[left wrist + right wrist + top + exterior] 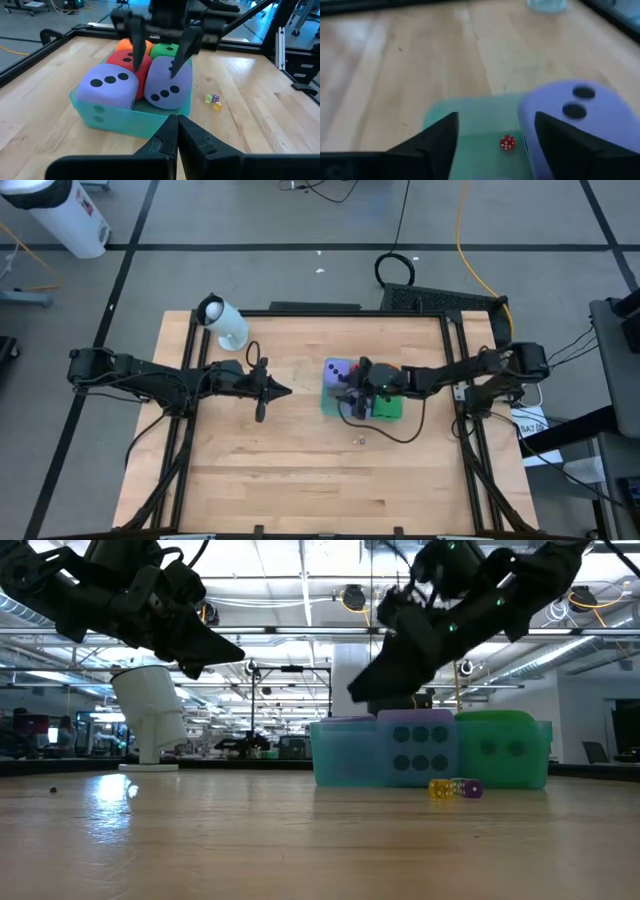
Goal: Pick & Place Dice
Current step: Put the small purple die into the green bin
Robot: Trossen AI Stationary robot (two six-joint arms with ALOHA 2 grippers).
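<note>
Right end effector, fingers spread over the teal tray w/ dice, may knock one out; left end effector pressed together, idle nearby.

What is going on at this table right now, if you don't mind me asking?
The robot is putting small dice into a teal tray at mid-table. The right gripper hangs open just above the tray, over a big purple foam die. Another purple die, the red die, orange die and green die sit in the tray too. The left gripper waits shut beside it, empty.
</note>
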